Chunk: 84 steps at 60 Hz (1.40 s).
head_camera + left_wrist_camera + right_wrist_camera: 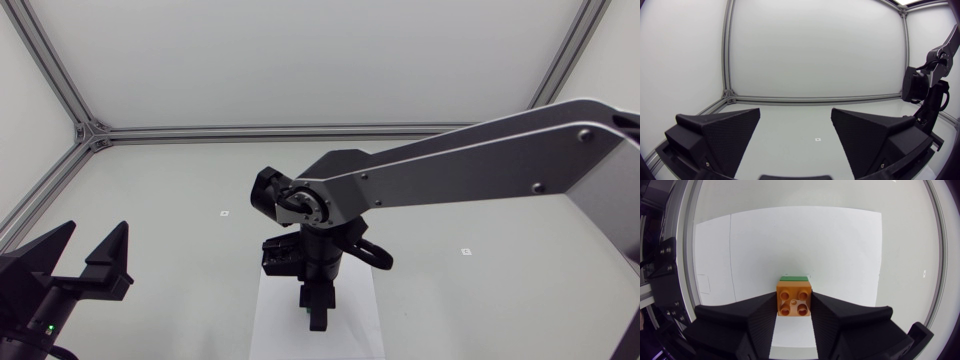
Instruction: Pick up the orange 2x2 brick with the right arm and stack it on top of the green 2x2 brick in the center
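Near one green brick [794, 278], right gripper [794, 296] clamps one orange brick [794, 302].

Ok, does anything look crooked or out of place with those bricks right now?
Nothing stands out. The orange brick sits square and studs-up between the fingers of the right gripper, and the edge of the green brick shows just beyond it, lined up. I cannot tell whether the two bricks are pressed together.

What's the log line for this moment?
right pincer: shut on orange brick | green brick: just beyond it, mostly hidden | left pincer: open, empty
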Tool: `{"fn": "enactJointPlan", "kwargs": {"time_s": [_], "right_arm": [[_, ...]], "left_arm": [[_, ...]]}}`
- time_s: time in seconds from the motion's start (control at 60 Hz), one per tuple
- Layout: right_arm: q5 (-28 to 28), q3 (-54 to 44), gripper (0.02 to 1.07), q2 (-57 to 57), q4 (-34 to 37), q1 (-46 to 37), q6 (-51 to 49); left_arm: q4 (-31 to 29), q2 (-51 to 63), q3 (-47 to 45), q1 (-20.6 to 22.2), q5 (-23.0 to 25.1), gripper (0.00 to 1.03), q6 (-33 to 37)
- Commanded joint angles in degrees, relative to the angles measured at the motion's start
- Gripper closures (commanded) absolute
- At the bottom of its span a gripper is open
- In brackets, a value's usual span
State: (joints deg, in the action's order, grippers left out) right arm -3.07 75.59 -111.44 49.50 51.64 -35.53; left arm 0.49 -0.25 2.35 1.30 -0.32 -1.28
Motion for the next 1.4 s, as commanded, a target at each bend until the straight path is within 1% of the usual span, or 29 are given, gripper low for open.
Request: {"fn": "enactJointPlan", "kwargs": {"time_s": [0.0, 0.083, 0.217, 0.267, 0.383, 0.467, 0.667, 0.783, 0.95, 1.15, 1.283, 1.383], "right_arm": [[1.31, -2.47, 1.01, -1.85, -0.01, 0.57, 1.78], [2.37, -1.59, 1.01, -3.61, 0.25, 0.57, 2.75], [2.28, -0.09, 1.01, -5.72, 2.01, -0.66, 3.1], [1.49, -0.01, 1.01, -5.9, 2.1, -1.28, 2.48], [-2.55, -0.18, 1.01, -5.9, 2.1, -3.03, 0.55], [-3.35, -1.85, 1.01, -4.58, 0.51, -3.12, -0.16], [-1.24, -5.37, 1.01, -3.08, -2.65, -1.63, 0.9], [0.17, -5.37, 1.01, -3.26, -2.83, -0.48, 1.43], [2.1, -2.91, 1.01, -5.46, -1.59, 0.48, 1.6], [0.35, -1.41, 1.01, -6.95, -0.72, -1.1, 0.11], [-1.41, -2.56, 1.01, -7.04, -1.42, -1.98, -0.51], [-1.59, -4.05, 1.01, -6.78, -2.65, -2.07, -0.42]], "left_arm": [[-0.84, -0.45, -2.35, -0.16, 0.32, 0.04, 0.75], [-0.84, -0.45, -2.35, -0.16, 0.23, 0.04, 0.75], [-0.76, -0.45, -2.35, -0.16, 0.23, 0.04, 0.75], [-0.84, -0.45, -2.35, -0.16, 0.23, 0.04, 0.75], [-0.84, -0.45, -2.35, -0.16, 0.23, 0.04, 0.75], [-0.84, -0.45, -2.35, -0.16, 0.32, 0.04, 0.75], [-0.84, -0.45, -2.35, -0.16, 0.23, 0.04, 0.75], [-0.84, -0.45, -2.35, -0.16, 0.23, 0.04, 0.75], [-0.76, -0.45, -2.35, -0.16, 0.23, 0.04, 0.75], [-0.76, -0.45, -2.35, -0.16, 0.23, 0.04, 0.75], [-0.84, -0.45, -2.35, -0.16, 0.23, 0.04, 0.75], [-0.84, -0.45, -2.35, -0.16, 0.23, 0.04, 0.75]]}}
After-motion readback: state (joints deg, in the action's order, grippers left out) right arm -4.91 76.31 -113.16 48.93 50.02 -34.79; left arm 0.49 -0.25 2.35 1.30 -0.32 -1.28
